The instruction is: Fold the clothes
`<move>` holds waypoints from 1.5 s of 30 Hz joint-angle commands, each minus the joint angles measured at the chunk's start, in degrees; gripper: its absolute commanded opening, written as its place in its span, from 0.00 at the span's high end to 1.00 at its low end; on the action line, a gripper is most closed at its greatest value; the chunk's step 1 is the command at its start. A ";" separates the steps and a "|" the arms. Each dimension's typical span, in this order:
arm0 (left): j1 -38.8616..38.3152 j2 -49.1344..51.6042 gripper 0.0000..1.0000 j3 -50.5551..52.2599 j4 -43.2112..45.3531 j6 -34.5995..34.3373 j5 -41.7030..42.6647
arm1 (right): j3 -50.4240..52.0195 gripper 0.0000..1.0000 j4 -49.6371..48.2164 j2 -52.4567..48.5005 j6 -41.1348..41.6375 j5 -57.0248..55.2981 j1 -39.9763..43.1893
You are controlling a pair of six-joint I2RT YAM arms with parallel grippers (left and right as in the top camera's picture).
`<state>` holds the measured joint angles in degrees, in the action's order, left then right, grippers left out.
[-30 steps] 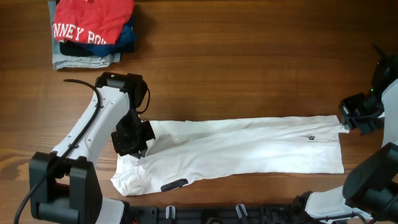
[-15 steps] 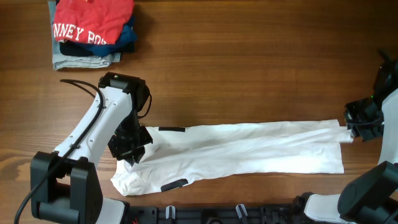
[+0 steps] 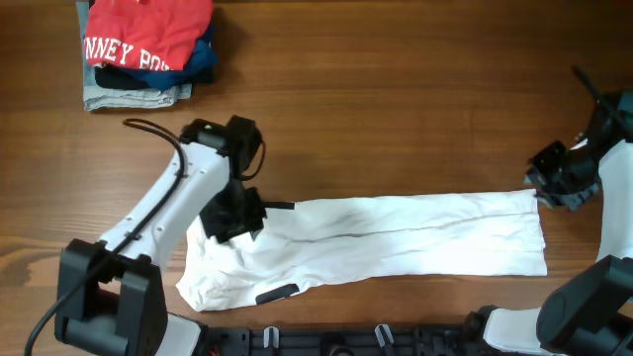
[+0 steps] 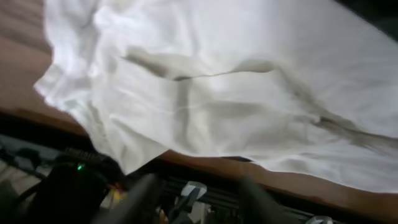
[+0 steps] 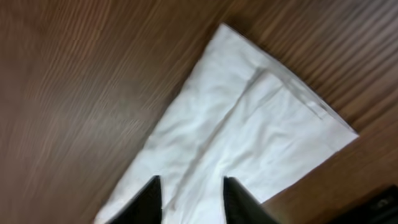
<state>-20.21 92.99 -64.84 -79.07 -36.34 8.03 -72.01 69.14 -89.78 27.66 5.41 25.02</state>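
The thin white T-shirt (image 3: 396, 237) is stretched out flat as a long, narrow, lengthwise-folded strip, kinda rumpled at one end.

- Red garment (image 3: 148, 35): folded, white lettering facing up, topping a stack.
- Navy garment (image 3: 203, 57): directly under the red garment, showing at its right edge.
- Pale blue garment (image 3: 129, 97): below the red garment, bottom of the stack.
- Wooden table (image 3: 396, 109): beneath the red garment's stack.

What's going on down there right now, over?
Left gripper open, right gripper open. White T-shirt lies in a long strip, held by neither. Folded pile sits well clear.
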 commanded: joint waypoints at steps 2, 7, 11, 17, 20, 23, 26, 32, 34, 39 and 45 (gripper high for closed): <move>-4.57 -0.02 0.96 0.15 5.31 -3.39 1.62 | 2.86 0.96 -2.10 0.52 -1.66 2.14 -5.99; -5.73 3.80 0.96 1.49 7.45 -3.56 2.97 | 13.31 0.96 -7.65 0.42 5.95 -0.39 -7.32; -5.68 5.64 0.96 5.35 12.83 -3.63 3.08 | 19.58 0.96 -12.96 0.33 6.16 0.26 -7.32; -5.68 8.94 0.96 10.16 23.17 -6.36 4.52 | 27.80 0.94 -21.92 0.26 11.82 0.72 -7.32; -5.66 11.58 0.96 10.29 26.82 -6.60 4.59 | 28.55 0.92 -23.63 0.00 12.98 0.63 -7.32; -4.57 13.29 0.96 10.29 29.75 -6.58 4.57 | 28.55 0.89 -27.47 -1.33 14.67 0.63 -7.32; -1.75 14.23 0.95 10.29 33.18 -6.10 4.24 | 28.55 0.91 -31.67 -5.49 16.35 0.81 -7.32; 3.74 16.61 0.94 10.29 44.19 -4.39 3.52 | 28.52 0.94 -38.36 -13.94 19.28 1.77 -7.32; 5.60 16.63 0.94 10.29 49.37 -3.91 3.52 | 28.39 0.95 -40.00 -14.10 19.30 2.01 -7.32; 7.61 16.63 0.94 10.19 60.11 -2.89 3.48 | 28.20 0.96 -39.58 -14.10 19.28 2.01 -7.32; 7.58 16.63 0.80 5.11 59.19 3.56 0.83 | 28.20 0.96 -39.60 -14.08 18.97 2.16 -7.32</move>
<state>-14.09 105.30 -56.05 -22.68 -38.06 23.51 -47.53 30.33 -96.82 46.28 12.88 17.82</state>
